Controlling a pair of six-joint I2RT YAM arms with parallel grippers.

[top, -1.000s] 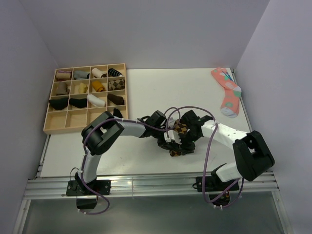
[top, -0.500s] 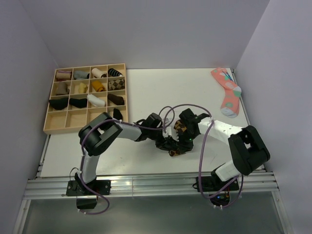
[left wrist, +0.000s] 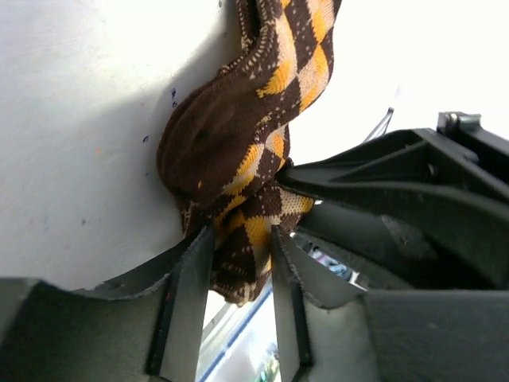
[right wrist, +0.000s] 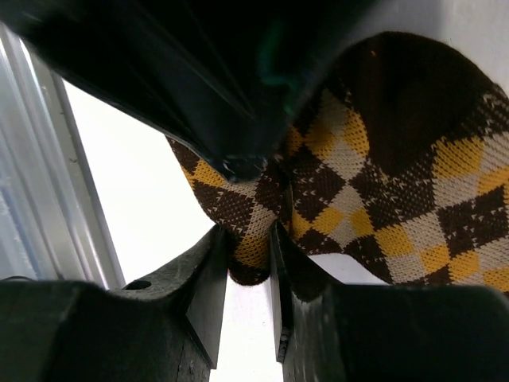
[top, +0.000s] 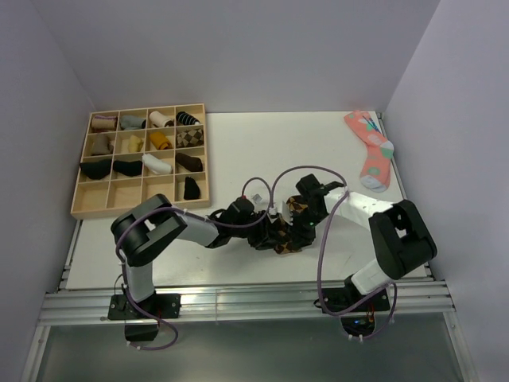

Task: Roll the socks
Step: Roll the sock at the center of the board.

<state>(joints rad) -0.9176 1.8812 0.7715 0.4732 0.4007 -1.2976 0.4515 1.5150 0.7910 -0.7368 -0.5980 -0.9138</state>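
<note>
The socks (top: 288, 232), dark brown with an orange-tan argyle pattern, lie bunched at the table's front middle, between both grippers. My left gripper (top: 269, 232) comes in from the left. In the left wrist view the socks (left wrist: 231, 143) hang down between its fingers (left wrist: 193, 270), and the cloth fills the gap at the tips of the left gripper (left wrist: 238, 243). My right gripper (top: 302, 223) comes in from the right. The right wrist view shows the right gripper (right wrist: 250, 247) shut on a folded edge of the socks (right wrist: 398, 191). The left arm's dark body looms just above it.
A wooden tray (top: 77, 205) with compartments stands at the back left and holds several rolled socks. A pink sock with teal patches (top: 371, 147) lies at the back right near the wall. The metal rail (top: 238, 301) runs along the table's near edge.
The left arm has swung lower and towards the near edge. Both grippers have stayed close together around the socks. The right jaws have narrowed onto the cloth and the left jaws have spread a little.
</note>
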